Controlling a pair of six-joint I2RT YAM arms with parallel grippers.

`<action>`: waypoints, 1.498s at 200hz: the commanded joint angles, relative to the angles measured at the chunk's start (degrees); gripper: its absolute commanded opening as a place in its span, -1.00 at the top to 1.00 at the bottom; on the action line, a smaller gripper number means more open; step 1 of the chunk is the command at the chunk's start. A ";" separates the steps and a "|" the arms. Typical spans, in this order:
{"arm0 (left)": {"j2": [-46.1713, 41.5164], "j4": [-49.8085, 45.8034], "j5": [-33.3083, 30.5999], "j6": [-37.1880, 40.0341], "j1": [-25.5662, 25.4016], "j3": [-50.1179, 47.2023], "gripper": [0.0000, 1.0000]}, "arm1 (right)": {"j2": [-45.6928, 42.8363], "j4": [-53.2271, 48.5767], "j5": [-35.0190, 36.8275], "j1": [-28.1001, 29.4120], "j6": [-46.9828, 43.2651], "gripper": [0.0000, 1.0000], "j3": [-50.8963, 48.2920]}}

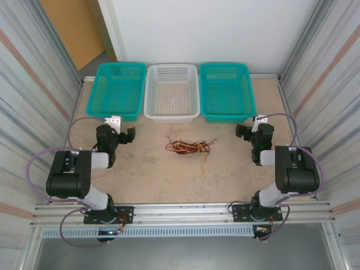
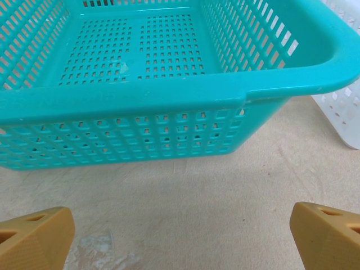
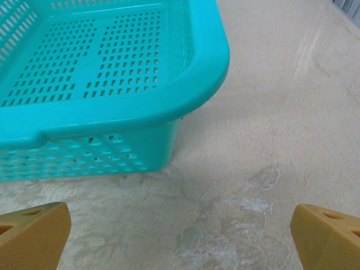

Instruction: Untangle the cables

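- Bench [image 1: 140, 180]: beige top that carries everything; the way to the wires looks unobstructed.
- Baskets, far edge: left teal basket [image 1: 118, 90], white basket [image 1: 171, 93], right teal basket [image 1: 225, 90]; nothing in them, probably meant to take the sorted wires.
- Left claw [image 2: 180, 236]: spread wide, holding nothing, facing the left teal basket's near wall.
- Right claw [image 3: 180, 236]: spread wide, holding nothing, by the right teal basket's corner.
- Cables [image 1: 190, 147]: red, black and yellow, one tangled clump mid-bench, near the white basket, between the claws and apart from both.

The teal basket [image 2: 169, 93] is smooth glossy plastic; the beige tabletop [image 2: 197, 197] is matt and scuffed.
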 commanded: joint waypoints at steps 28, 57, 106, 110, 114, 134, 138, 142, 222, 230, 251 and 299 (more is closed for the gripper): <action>-1.18 -0.12 0.35 -0.03 0.56 1.16 -0.97 | -1.07 -0.35 1.24 0.42 0.23 -0.98 1.10; -10.69 -32.06 -11.83 -5.71 -0.59 17.38 -0.97 | -12.56 -39.93 17.18 2.20 6.38 -0.98 19.22; -25.77 -64.45 -18.08 -33.70 -12.58 29.61 -0.83 | -32.29 -62.01 18.10 -1.95 33.26 -0.98 21.46; -26.34 -66.38 -19.06 -35.44 -15.38 30.01 -0.82 | -33.47 -63.37 15.20 -3.28 33.43 -0.98 21.82; -26.50 -68.03 -19.87 -36.96 -18.18 30.42 -0.82 | -33.88 -65.64 13.43 -3.77 33.46 -0.98 22.84; -23.73 -75.20 -21.98 -46.28 -32.40 33.32 -0.82 | -32.51 -77.98 21.43 2.24 30.80 -0.97 30.19; -22.89 -76.20 -21.88 -48.03 -34.96 33.82 -0.82 | -32.12 -80.45 23.53 3.98 30.39 -0.98 31.51; -22.06 -76.88 -21.81 -49.71 -37.47 34.18 -0.83 | -32.09 -82.29 25.24 5.71 30.10 -0.98 32.70; -4.08 -64.57 -10.38 -79.83 -52.43 32.65 -0.97 | -25.67 -91.01 25.74 21.96 29.25 -0.97 39.09; -2.89 -63.22 -9.37 -80.49 -51.89 33.36 -0.98 | -24.19 -91.22 24.65 21.95 28.54 -0.94 40.89; 2.46 -61.35 -5.35 -85.19 -51.32 35.76 -0.97 | -20.48 -91.30 21.70 22.11 27.46 -0.93 45.46; 10.00 -55.68 -7.15 -90.19 -48.89 38.23 -0.97 | -4.66 -84.24 -5.89 20.91 17.88 -0.90 59.28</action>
